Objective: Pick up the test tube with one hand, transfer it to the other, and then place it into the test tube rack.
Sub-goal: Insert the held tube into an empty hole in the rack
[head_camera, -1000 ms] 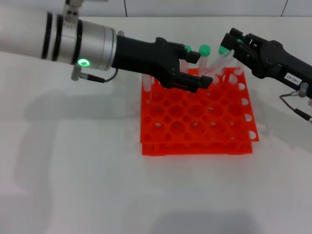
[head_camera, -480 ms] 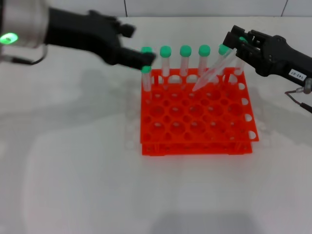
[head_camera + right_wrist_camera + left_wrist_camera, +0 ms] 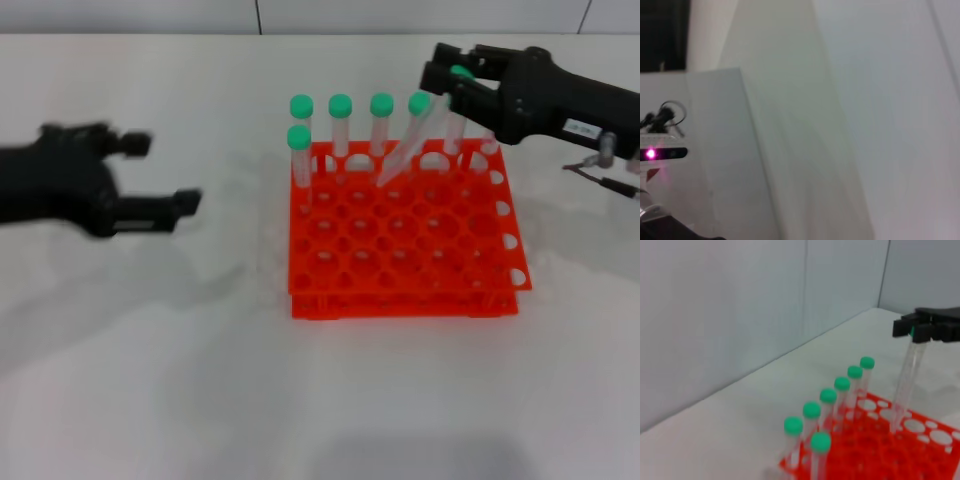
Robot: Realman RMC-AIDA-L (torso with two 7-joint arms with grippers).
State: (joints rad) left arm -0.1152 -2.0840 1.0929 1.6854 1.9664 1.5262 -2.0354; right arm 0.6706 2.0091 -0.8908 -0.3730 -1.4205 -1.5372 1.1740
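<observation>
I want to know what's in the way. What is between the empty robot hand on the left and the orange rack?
Nothing: in the head view only bare white table lies between the left gripper and the test tube rack.

The left gripper [image 3: 165, 208] has been drawn well away from the rack [image 3: 405, 235], while the tilted tube [image 3: 412, 142] has been carried leftward by the right gripper [image 3: 445, 78].

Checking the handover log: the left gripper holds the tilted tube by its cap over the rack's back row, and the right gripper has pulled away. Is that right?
The arms are swapped. In the head view the right gripper holds the tilted tube by its cap over the rack's back row, and the left gripper has pulled away, open, off to the rack's left.
</observation>
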